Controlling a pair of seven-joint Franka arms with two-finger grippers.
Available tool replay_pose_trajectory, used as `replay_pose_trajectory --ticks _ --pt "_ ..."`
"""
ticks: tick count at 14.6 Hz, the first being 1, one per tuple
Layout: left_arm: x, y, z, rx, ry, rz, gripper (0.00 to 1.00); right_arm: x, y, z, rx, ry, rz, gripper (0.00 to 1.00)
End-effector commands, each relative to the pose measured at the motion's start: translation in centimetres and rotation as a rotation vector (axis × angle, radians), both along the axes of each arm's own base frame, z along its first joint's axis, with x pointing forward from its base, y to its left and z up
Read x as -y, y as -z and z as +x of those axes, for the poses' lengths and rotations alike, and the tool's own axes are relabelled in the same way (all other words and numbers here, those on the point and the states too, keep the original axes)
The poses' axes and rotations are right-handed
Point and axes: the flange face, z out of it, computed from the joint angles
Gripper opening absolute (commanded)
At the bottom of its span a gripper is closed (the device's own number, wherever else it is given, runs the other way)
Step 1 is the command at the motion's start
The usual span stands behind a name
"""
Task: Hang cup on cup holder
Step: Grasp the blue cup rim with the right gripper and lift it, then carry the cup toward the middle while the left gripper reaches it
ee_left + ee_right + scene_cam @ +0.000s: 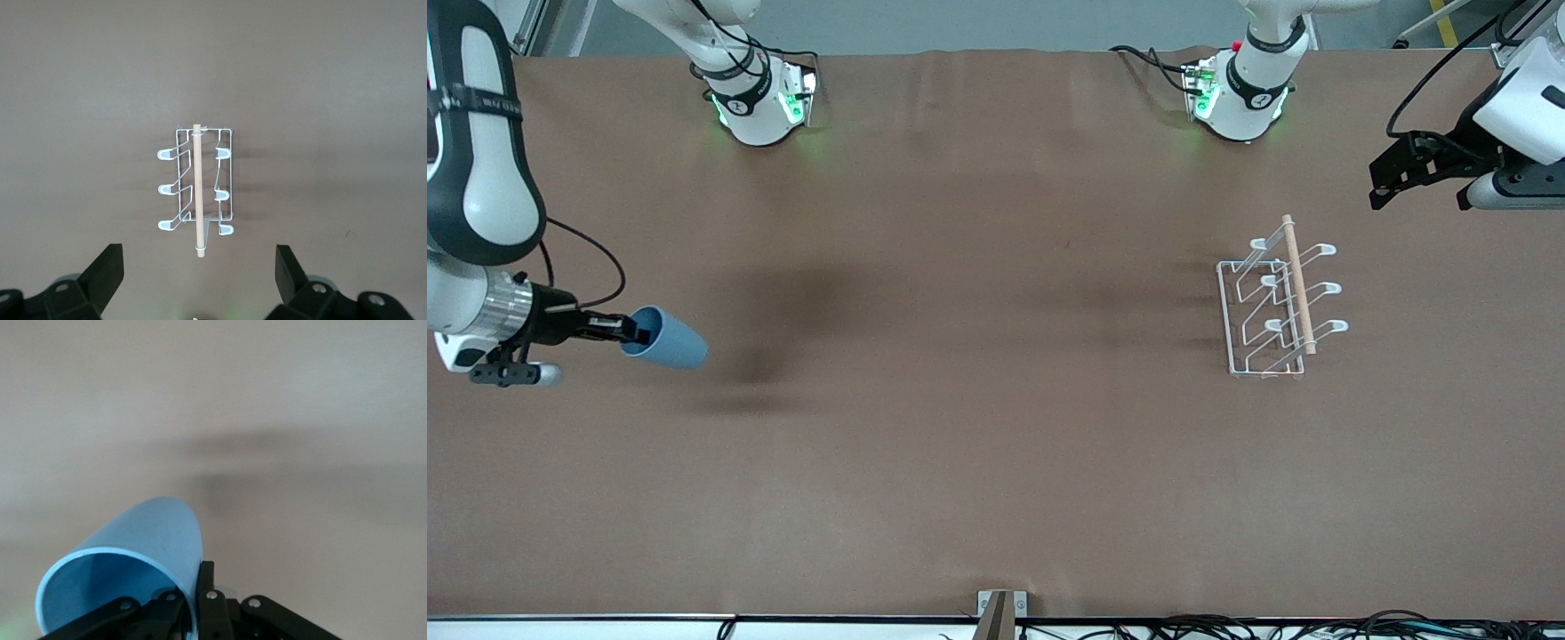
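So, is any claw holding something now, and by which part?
The right claw pinches the light blue cup by its rim wall; the left claw is open, holding nothing.

This is looking like a robotics lab or a test cell, not a home. Two white arm bases (758, 98) are standing bolted on a long table (960, 462) that a plain brown cover is hiding, and green lights are glowing on them. Bundles of black cables (1227, 629) are lying along the table edge nearest the front camera. A metal camera bracket (1001, 609) is probably sitting there too.

Cup holder (197, 190) beneath open tool (200, 280)
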Motion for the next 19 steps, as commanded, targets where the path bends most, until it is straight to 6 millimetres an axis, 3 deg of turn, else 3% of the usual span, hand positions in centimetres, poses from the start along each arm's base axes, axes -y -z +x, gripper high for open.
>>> replay_pose_trajectory --ticks 1,4,6,9,13,15,19 --pt "0.7 -0.3 0.0 -0.004 0.022 -0.008 1.0 -5.1 -3.3 -1.7 -0.001 -0.023 0.147 0.02" --pt "1.7 -0.2 -0.1 -0.005 0.037 -0.009 1.0 -10.2 -5.1 -2.2 -0.011 -0.027 0.336 0.02" --pt "4.0 -0.3 -0.5 0.0 0.08 -0.011 1.0 -12.8 -5.7 -2.3 -0.012 -0.019 0.437 0.02" --pt "9.8 -0.6 -1.8 0.019 0.178 -0.044 1.0 -17.0 -6.5 -2.6 -0.035 -0.013 0.601 0.02" --pt "19.1 0.4 -4.2 0.051 0.36 -0.062 1.0 -20.3 -7.4 -3.4 -0.096 -0.038 0.77 0.0" --pt "20.6 1.4 -3.6 0.063 0.389 -0.068 1.0 -21.1 -7.5 -3.9 -0.122 -0.071 0.784 0.0" --pt "27.4 0.9 -4.3 0.089 0.499 -0.114 1.0 -23.7 -7.6 -5.2 -0.176 -0.135 0.802 0.0"
